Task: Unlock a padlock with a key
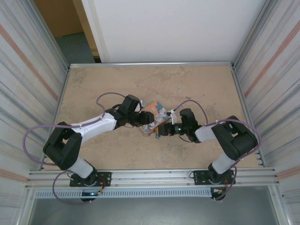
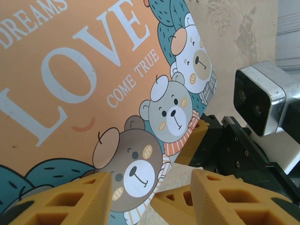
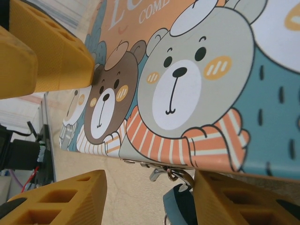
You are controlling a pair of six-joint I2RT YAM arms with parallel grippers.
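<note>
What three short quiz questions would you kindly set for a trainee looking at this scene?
1. True or false: the orange-and-teal cardboard box printed with cartoon bears lies between the left gripper and the right gripper.
2. Which large white word is on that box? A) LOVE B) HOME C) STAR
3. Which gripper's yellow fingers flank the tiny dark teal metal padlock?
Key: 1 true; 2 A; 3 the right gripper's.

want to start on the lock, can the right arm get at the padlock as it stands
probably yes: the teal padlock hangs at the cartoon-bear box edge, between the fingers of the right end effector, nothing blocking it
</note>
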